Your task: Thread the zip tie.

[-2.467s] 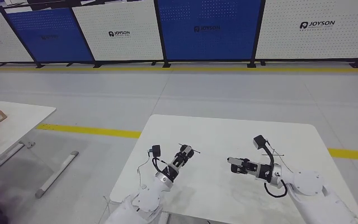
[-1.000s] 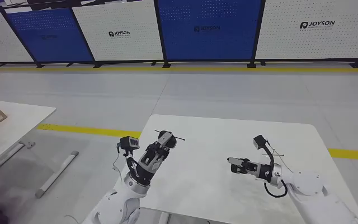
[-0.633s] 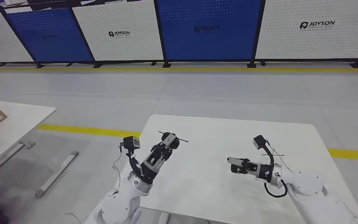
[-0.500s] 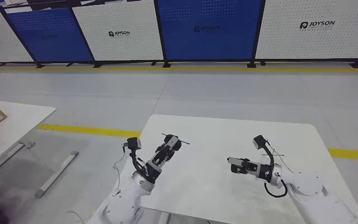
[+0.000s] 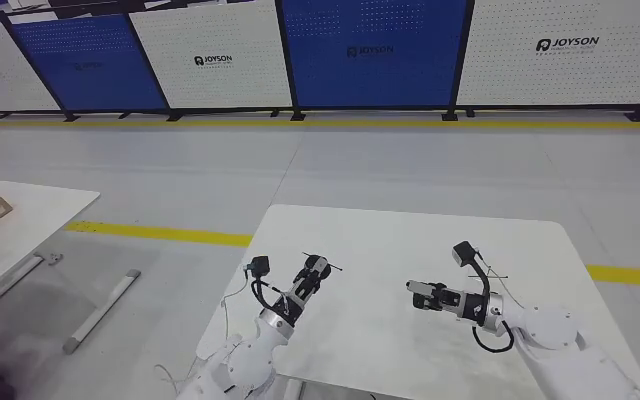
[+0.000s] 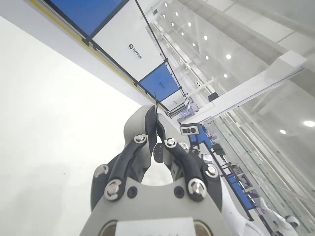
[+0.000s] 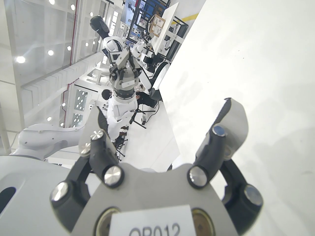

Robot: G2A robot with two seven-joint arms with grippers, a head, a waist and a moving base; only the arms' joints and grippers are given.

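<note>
The surface is smooth, matt white. The left tool and right tool are satin grey metal with shiny bolts; the zip tie looks black plastic.

A broad stretch of table separates left claw and right claw; zip tie juts sideways off the left.

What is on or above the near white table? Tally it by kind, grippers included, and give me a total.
Zip tie: 1, black, pinched in the left gripper.
Grippers: 2, the left gripper, jaws shut, and the right gripper, jaws open and empty.
Total: 3.
</note>
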